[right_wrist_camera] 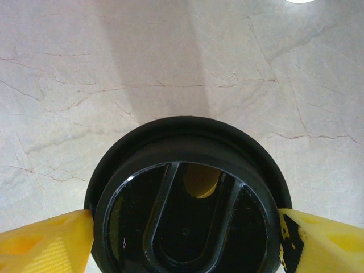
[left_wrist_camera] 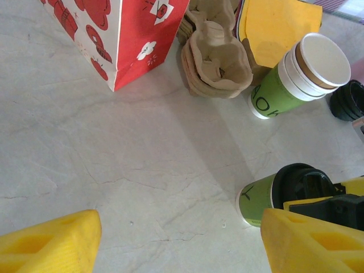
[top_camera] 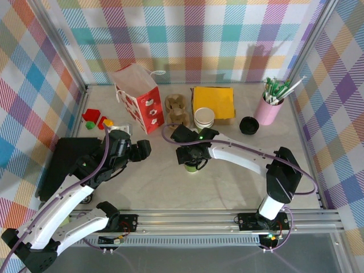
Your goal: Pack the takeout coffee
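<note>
Right wrist view: right jaws pressed against both sides of black lid [right_wrist_camera: 182, 199], seated on takeout coffee [left_wrist_camera: 256, 200]. Upright on tabletop [left_wrist_camera: 142, 170], straight below those jaws, long axis vertical. Left jaws released and empty, near on the left side; clearly closer to right arm [top_camera: 239, 156].

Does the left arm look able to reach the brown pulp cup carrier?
Probably yes: the open left gripper faces the brown pulp cup carrier across bare tabletop; the red paper bag stands aside.
</note>
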Controlling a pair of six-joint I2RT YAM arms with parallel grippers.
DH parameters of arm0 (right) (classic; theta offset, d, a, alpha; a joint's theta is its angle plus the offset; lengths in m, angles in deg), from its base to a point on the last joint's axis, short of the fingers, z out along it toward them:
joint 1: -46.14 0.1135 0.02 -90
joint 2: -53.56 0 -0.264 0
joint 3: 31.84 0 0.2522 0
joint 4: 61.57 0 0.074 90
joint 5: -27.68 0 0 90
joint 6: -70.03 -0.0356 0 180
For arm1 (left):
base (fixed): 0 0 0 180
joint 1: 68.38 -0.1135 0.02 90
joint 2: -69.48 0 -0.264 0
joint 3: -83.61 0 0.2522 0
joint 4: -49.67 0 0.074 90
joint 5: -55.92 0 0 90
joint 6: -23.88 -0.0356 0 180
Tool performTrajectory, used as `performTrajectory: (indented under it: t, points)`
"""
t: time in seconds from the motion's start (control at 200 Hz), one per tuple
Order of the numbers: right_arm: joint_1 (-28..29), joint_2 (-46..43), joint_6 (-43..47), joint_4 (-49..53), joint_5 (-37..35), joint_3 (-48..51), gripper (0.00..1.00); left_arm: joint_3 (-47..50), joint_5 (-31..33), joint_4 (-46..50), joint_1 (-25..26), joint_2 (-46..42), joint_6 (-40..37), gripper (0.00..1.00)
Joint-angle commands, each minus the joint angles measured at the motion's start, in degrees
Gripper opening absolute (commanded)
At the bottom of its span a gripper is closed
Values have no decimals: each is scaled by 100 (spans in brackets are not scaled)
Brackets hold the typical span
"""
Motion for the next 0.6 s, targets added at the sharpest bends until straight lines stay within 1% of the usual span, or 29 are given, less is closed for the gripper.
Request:
performTrajectory:
  t: [0.0,0.175,0.335,0.485,0.595]
  points:
    - [21,151,88,132,-38,-124,82,90,62,30,-46,-86,-83,74]
    - [16,206,172,251,-11,-188,77,86,77,47,-46,-96,-85,74]
    - [-41,134,254,421,-42,-146,76,84,77,48,-46,-104,-87,74]
    - [-229,-122,342,483,-124,35,76,84,78,52,-51,-90,-85,75]
    - [-486,-358,417,476,-128,259,76,61,87,65,-50,-88,-83,75]
